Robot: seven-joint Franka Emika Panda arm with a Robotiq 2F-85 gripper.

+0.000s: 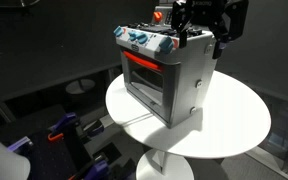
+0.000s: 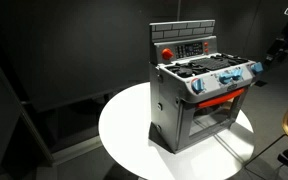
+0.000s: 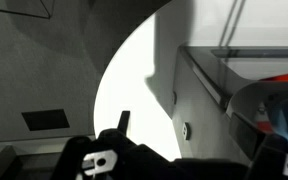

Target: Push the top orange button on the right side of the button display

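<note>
End effector [image 1: 200,40] apart; button display [image 2: 190,48] upright, wide.

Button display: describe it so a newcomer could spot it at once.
A grey toy stove stands on the round white table. On its upright back panel, the button display is the small dark rectangle right of the red-orange knob, unlike the round blue-and-white knobs along the front.

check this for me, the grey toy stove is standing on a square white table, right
Not quite. The table is round, not square, as both exterior views show. The rest holds: the grey toy stove stands on it, and the table is white.
</note>
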